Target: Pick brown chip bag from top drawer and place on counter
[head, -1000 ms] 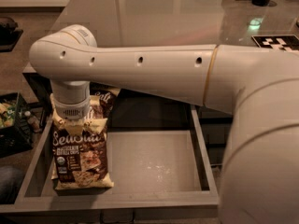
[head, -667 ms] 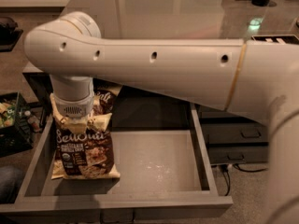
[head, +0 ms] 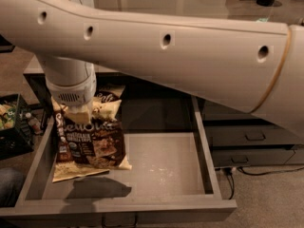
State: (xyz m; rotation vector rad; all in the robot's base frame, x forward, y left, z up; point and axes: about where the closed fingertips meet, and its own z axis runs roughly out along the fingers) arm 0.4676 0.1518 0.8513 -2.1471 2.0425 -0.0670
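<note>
The brown chip bag (head: 90,146) hangs tilted over the left part of the open top drawer (head: 207,151), lifted off the floor with its shadow lying below it. My gripper (head: 78,114) comes down from the white wrist and is shut on the bag's cream top band; the fingers are mostly hidden by the wrist and the bag. The counter (head: 190,1) runs across the back, largely covered by my big white arm.
A second brown snack bag (head: 108,102) lies at the drawer's back left, behind the held bag. Narrow grey drawers with handles (head: 255,137) stand at the right. A black crate with items (head: 10,122) sits on the floor at the left. A cable (head: 266,172) lies on the carpet.
The arm has risen and the brown chip bag has come up off the drawer floor with it, now tilted with a shadow under it. The arm also looks larger.
</note>
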